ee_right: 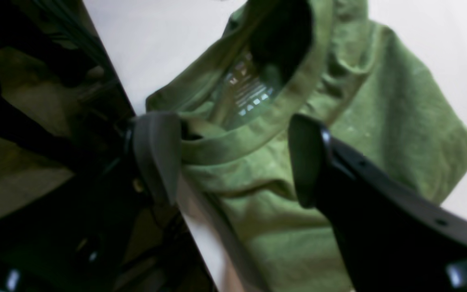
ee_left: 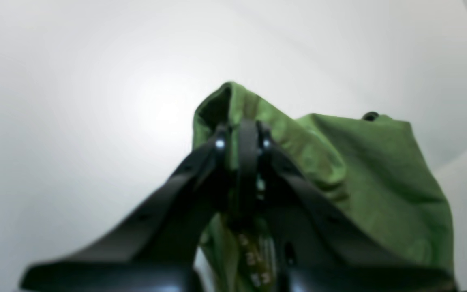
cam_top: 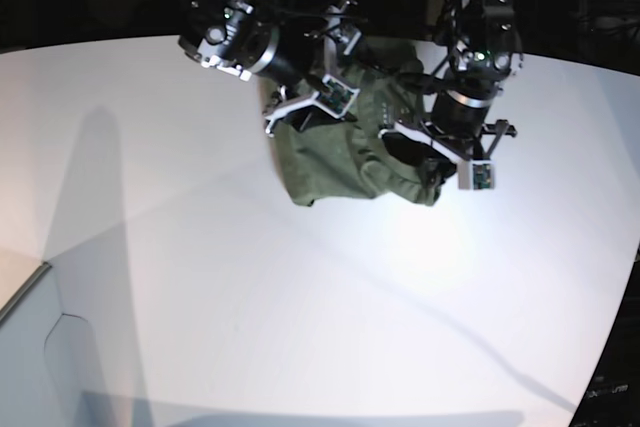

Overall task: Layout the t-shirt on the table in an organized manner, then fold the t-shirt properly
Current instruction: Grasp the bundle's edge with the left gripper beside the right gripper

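Observation:
The olive-green t-shirt (cam_top: 340, 152) lies bunched in a heap at the far edge of the white table (cam_top: 300, 297). My left gripper (ee_left: 242, 136) is shut on a raised fold of the t-shirt (ee_left: 379, 174); in the base view this left gripper (cam_top: 432, 169) sits at the heap's right side. My right gripper (ee_right: 233, 158) stands open just above the shirt, one finger (ee_right: 156, 154) on each side of the collar (ee_right: 258, 125), whose inner label shows. In the base view the right gripper (cam_top: 300, 117) is at the heap's left side.
The table's far edge (ee_right: 136, 101) runs right beside the collar, with dark equipment beyond it. A lower white surface (cam_top: 30, 347) shows at the bottom left of the base view. Arm shadows cross the tabletop.

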Tool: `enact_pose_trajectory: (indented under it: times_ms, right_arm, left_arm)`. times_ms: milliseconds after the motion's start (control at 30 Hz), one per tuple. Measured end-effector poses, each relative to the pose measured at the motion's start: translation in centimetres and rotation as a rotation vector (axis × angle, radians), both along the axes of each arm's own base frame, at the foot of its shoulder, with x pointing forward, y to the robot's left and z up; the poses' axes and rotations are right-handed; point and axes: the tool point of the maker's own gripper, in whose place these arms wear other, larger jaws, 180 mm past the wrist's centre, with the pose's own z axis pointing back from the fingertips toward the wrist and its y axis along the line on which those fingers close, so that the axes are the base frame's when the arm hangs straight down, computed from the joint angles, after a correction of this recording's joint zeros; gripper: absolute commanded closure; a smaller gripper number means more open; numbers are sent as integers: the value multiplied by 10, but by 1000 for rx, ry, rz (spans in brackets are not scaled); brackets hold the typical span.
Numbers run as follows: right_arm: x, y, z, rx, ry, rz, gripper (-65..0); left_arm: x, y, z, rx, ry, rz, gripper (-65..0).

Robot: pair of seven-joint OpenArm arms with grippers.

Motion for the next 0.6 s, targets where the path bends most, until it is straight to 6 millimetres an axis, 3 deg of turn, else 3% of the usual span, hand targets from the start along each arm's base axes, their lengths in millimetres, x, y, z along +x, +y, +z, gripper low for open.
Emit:
enact_pose_trajectory:
  times_ms: [133, 333, 467, 600]
  right_arm:
    - [0, 0, 0, -1, 1, 0, -414]
    - [0, 0, 0, -1, 1, 0, -414]
    - [0, 0, 0, -1, 1, 0, -414]
    - [0, 0, 0, 0, 0, 0, -414]
  left_arm:
    - [-1, 5, 0, -1, 1, 15, 0]
    - [-4, 40, -2, 24, 8, 103, 0]
    - [-3, 41, -2, -41, 2, 124, -8]
    - [-1, 43, -10, -62, 21, 133, -136]
